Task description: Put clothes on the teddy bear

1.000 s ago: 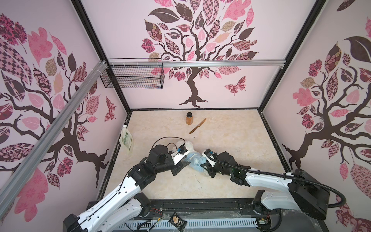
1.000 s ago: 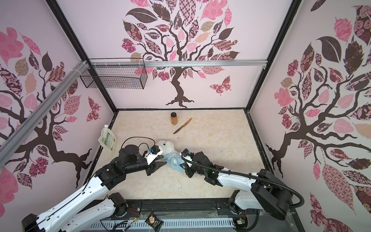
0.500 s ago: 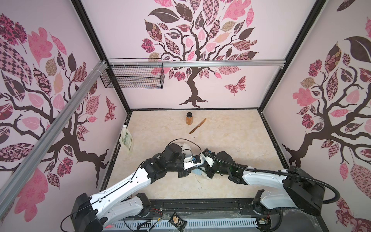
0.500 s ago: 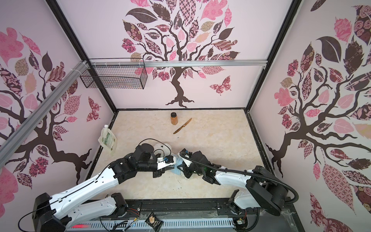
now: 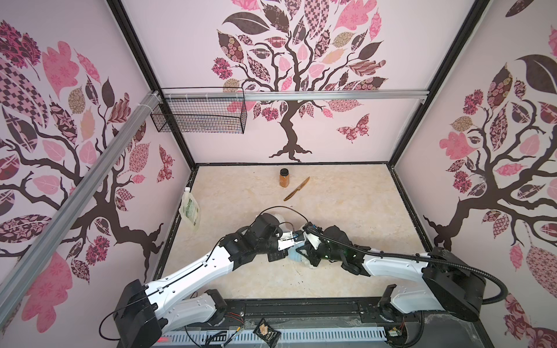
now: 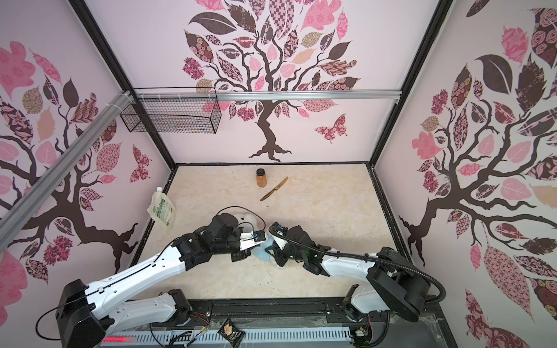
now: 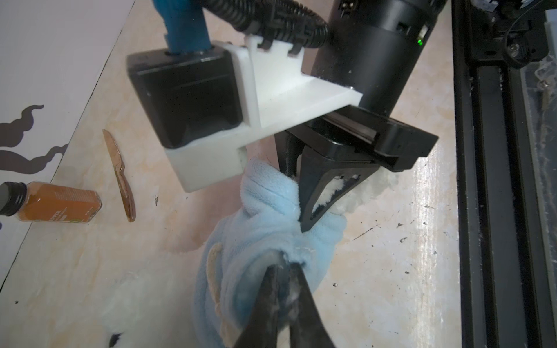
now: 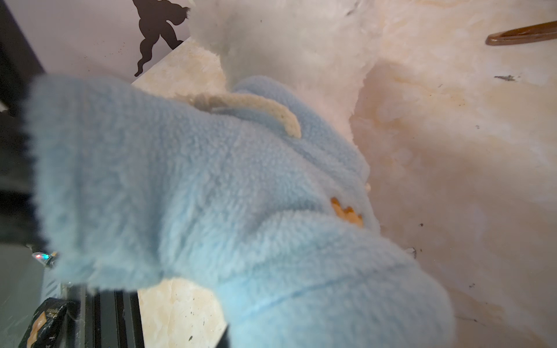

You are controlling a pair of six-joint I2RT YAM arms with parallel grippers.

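Observation:
The teddy bear lies on the floor between both arms, its white fur partly wrapped in a light blue fleece shirt. In both top views the arms cover most of it; only a white patch and some blue shirt show. My left gripper is nearly shut over the shirt's opening, with nothing clearly in it. My right gripper, facing it a short way off, pinches a fold of the same shirt, with white fur behind it. In the right wrist view the shirt fills the picture and hides those jaws.
A brown spice jar and a wooden knife lie toward the back wall. A pouch leans at the left wall, under a wire basket. A small dark packet sits on the front rail.
My left arm has swung right to meet the right gripper, and its jaws have narrowed over the shirt. The right arm has hardly moved.

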